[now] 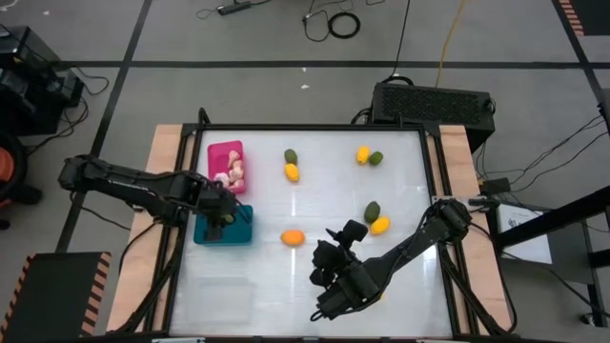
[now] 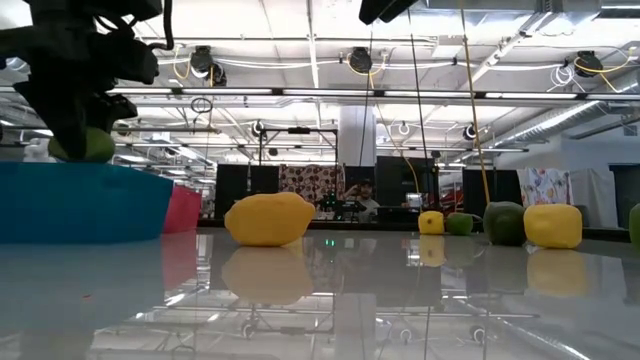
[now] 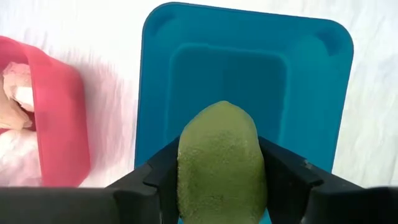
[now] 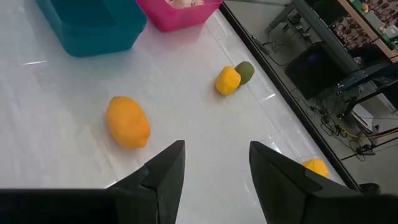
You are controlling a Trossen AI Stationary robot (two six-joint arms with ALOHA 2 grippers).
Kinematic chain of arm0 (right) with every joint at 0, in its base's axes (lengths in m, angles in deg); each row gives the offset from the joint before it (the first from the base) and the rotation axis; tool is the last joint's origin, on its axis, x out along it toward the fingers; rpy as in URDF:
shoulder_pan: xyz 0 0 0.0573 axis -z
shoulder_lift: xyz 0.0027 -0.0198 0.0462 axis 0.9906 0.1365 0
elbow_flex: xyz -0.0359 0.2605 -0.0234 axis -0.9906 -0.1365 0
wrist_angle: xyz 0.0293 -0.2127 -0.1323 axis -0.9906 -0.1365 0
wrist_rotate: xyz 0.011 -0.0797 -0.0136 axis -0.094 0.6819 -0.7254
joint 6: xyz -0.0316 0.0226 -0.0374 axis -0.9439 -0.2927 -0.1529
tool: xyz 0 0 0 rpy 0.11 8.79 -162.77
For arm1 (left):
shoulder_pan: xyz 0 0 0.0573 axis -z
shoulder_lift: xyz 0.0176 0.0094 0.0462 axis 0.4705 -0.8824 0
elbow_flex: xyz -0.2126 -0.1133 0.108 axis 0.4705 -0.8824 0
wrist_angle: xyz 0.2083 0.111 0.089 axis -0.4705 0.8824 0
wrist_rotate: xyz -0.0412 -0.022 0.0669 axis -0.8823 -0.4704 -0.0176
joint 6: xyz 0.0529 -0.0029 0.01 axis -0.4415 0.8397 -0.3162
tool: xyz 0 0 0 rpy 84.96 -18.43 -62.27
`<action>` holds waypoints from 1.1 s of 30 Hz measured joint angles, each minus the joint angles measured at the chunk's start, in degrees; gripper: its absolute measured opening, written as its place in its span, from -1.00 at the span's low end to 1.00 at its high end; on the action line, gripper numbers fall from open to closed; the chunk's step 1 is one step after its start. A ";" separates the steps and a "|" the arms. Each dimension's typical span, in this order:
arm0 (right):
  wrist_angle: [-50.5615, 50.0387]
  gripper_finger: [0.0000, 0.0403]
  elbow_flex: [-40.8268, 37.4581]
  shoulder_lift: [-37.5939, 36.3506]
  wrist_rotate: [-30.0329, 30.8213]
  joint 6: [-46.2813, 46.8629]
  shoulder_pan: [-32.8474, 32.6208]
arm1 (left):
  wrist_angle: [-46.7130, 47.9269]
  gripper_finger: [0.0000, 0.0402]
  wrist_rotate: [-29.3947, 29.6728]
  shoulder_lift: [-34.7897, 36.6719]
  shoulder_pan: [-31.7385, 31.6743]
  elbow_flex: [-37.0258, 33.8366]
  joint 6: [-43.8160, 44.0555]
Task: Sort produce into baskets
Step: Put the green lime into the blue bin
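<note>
A dark green oval toy fruit (image 3: 217, 158) is clamped between the two dark fingers (image 3: 155, 180) of the left pincer (image 1: 217, 221), which hangs directly over the teal blue rectangular plastic bin (image 3: 311, 93). In the left wrist view the fruit sits above the bin's open hollow, and the hollow shows nothing else inside. In the low view the same green fruit (image 2: 85, 145) shows just above the teal bin's rim (image 2: 80, 200), gripped from above.

Just beside the teal bin, on the far side, stands the bright pink rectangular plastic bin (image 1: 215, 152), which holds several pale whitish garlic-like bulbs (image 1: 232, 173).

The rest of the produce lies loose on the white glossy bench (image 1: 400, 286). A yellow-orange oval fruit (image 1: 293, 237) rests near the teal bin, between the two arms. A dark green oval (image 1: 290, 156) touches a yellow fruit (image 1: 292, 172) near the pink bin. A second yellow and green pair (image 1: 369, 156) lies at the far right part of the bench, and a third pair (image 1: 376, 218) lies closer in on the right side.

The right pincer (image 1: 329, 272) hovers over bare bench at the near side, its fingers (image 4: 165, 171) apart and holding nothing, with the lone orange fruit (image 4: 127, 121) ahead of it and well clear.
</note>
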 joint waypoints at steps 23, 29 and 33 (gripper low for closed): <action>0.19 -0.15 0.00 0.00 -0.11 -0.02 0.00 | -5.94 0.32 0.33 0.00 0.00 0.04 -0.38; 0.01 -0.15 0.02 0.00 -1.51 3.18 0.00 | -11.13 0.32 -0.90 0.00 0.00 0.04 -0.03; -3.88 -0.15 0.03 0.00 -10.95 12.38 0.66 | -14.91 0.32 -3.65 0.00 0.71 0.09 0.02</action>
